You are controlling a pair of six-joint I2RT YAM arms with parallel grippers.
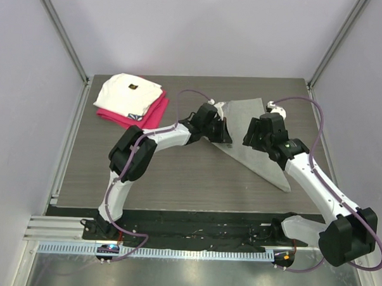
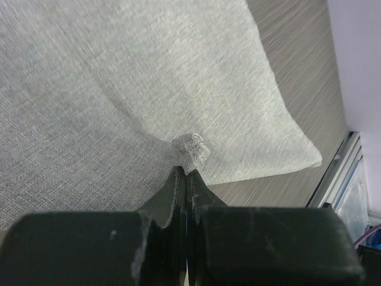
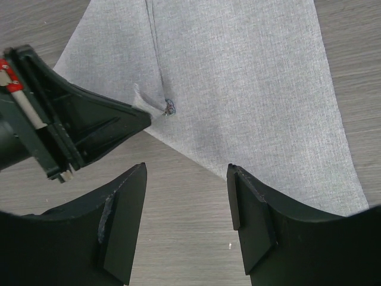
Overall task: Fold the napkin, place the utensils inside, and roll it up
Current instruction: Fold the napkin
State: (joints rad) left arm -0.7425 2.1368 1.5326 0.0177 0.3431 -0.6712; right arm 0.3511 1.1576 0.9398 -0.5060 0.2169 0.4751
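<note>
Grey napkin [image 1: 241,118] lies in triangle shape on worktop [image 1: 177,174], middle-right. Soft, light, floppy; likely slides and bunches. Left pincer [image 2: 186,173] pressed together, pinching small tuft at napkin edge. Right pincer [image 3: 186,174] spread, holds nothing. Best hold: corner or edge.

White arm links [image 1: 173,134], black joint housings [image 1: 132,154], lilac cables [image 1: 320,123], matte black wedge-shaped pincer fingers [image 3: 116,226]

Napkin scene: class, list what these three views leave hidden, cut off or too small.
Utensil: seen in no view.
Right wrist: napkin runs off the top edge.
Left wrist: shut left gripper covers how much napkin it pinches.
Top view: white cloth has a mark too small to read.
</note>
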